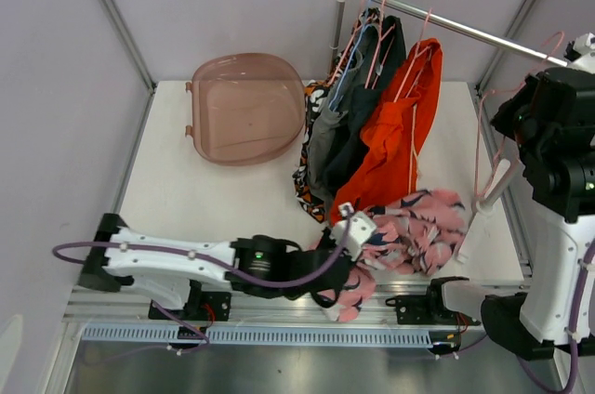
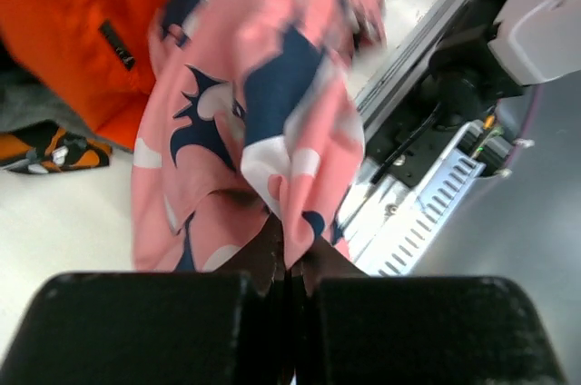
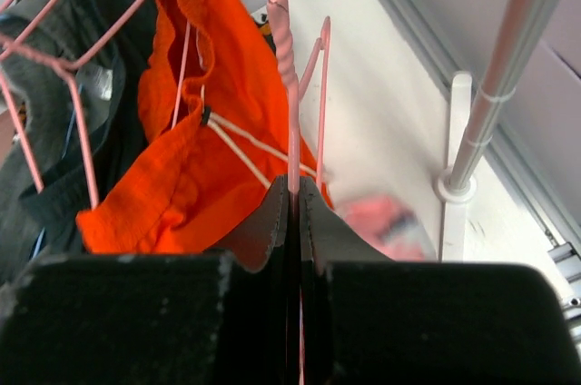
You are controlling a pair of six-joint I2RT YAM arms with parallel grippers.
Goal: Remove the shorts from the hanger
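Closest to me, at the worktop's (image 1: 186,190) near edge, the left claw (image 2: 290,258) is pinched tight on a fold of the pink shorts (image 2: 254,103). Most of that garment lies heaped on the worktop, but its gripped end is held up in the air above the near edge. If it's let go here, I'd expect it to slide off or catch on the frame.

Further right, the right claw (image 3: 292,199) is clamped narrow on the wire of a pink hanger (image 3: 281,40), which looks bare. The white drawstring (image 3: 245,140) of the orange shorts (image 3: 200,158) hangs well to the left of that wire. A careless pull that way could hook the cord and drag its neighbour along the rail (image 1: 483,36).

Behind, the orange pair, the charcoal shorts (image 1: 372,87), the grey shorts (image 1: 321,148) and the blotchy shorts (image 1: 304,180) hang bunched together.

Far left, the translucent pink tub (image 1: 195,87) holds nothing I can see.
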